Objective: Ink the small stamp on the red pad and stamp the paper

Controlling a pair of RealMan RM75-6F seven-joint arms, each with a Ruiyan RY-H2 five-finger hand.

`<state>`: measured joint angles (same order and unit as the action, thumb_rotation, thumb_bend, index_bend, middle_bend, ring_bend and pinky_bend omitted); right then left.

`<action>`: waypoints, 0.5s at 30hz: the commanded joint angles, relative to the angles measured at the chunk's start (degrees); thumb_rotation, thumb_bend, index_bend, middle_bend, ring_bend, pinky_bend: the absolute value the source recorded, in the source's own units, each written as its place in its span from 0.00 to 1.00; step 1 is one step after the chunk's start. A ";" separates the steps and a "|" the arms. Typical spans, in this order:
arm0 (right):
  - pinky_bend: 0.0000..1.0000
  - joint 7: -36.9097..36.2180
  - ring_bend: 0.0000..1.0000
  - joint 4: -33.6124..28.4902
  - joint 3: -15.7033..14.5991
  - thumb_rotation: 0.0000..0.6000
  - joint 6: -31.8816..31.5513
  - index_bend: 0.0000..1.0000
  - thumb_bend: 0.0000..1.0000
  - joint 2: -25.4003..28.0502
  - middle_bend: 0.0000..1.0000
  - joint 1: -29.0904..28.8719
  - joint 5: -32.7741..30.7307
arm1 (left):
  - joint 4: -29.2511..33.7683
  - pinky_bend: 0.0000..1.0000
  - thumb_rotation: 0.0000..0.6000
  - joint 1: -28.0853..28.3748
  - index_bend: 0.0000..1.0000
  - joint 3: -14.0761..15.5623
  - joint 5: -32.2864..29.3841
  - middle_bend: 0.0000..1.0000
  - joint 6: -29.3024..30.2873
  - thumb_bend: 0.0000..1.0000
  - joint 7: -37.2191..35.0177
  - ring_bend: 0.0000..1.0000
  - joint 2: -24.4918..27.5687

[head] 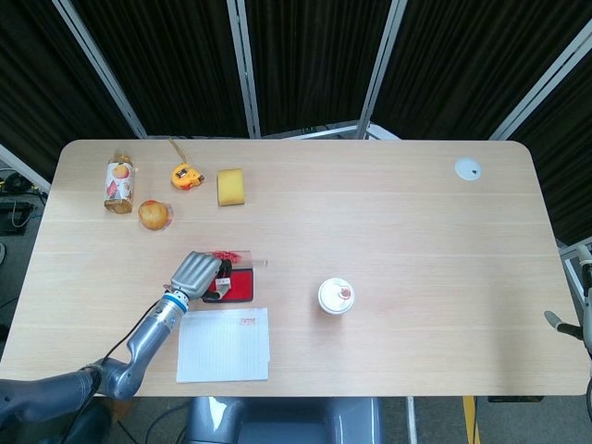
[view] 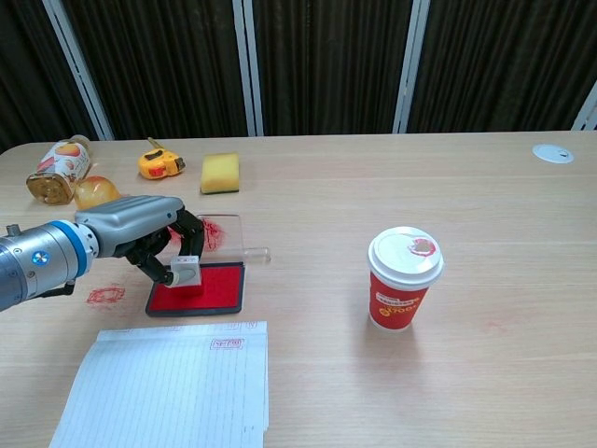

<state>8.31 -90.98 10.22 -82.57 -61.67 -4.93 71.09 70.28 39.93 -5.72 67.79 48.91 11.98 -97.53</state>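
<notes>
My left hand [view: 140, 233] [head: 194, 272] grips the small clear stamp [view: 187, 272] and holds it on or just above the left part of the red ink pad [view: 210, 287] [head: 240, 286]. Contact between stamp and pad cannot be told. The lined paper [view: 173, 385] [head: 225, 344] lies in front of the pad and carries one small red stamp mark [view: 225, 343] near its top edge. The pad's clear lid [view: 229, 235], smeared with red, lies just behind the pad. My right hand shows only at the far right edge of the head view [head: 573, 322], away from the work; its fingers are partly visible.
A red paper cup [view: 404, 278] with a white lid stands right of the pad. At the back left are a bottle [view: 59, 169], an orange fruit [view: 95, 191], a yellow tape measure [view: 159, 160] and a yellow sponge [view: 220, 173]. A red smear [view: 105, 295] marks the table left of the pad.
</notes>
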 commanded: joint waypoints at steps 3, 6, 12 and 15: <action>0.00 -0.06 0.00 0.04 -0.01 1.00 0.04 0.00 0.00 0.00 0.00 0.00 -0.04 | -1.01 0.74 1.00 -0.25 0.57 0.31 0.38 0.57 -0.03 0.37 -0.64 0.79 -0.48; 0.00 -0.07 0.00 0.06 -0.02 1.00 0.03 0.00 0.00 0.00 0.00 0.00 -0.04 | -1.43 0.74 1.00 -0.45 0.57 0.40 0.78 0.57 0.01 0.37 -1.44 0.79 -0.50; 0.00 -0.01 0.00 0.15 -0.05 1.00 0.13 0.00 0.00 -0.08 0.00 -0.03 -0.13 | -1.64 0.74 1.00 -0.71 0.57 0.28 1.38 0.57 0.20 0.37 -2.78 0.79 -0.27; 0.00 0.00 0.00 0.19 -0.04 1.00 0.18 0.00 0.00 -0.10 0.00 -0.05 -0.20 | -1.00 0.74 1.00 -0.73 0.57 0.00 1.76 0.57 0.49 0.37 -3.31 0.79 0.21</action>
<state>8.31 -90.79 10.18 -82.38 -61.76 -4.98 70.88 69.12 39.22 -5.62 69.44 49.31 8.80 -97.45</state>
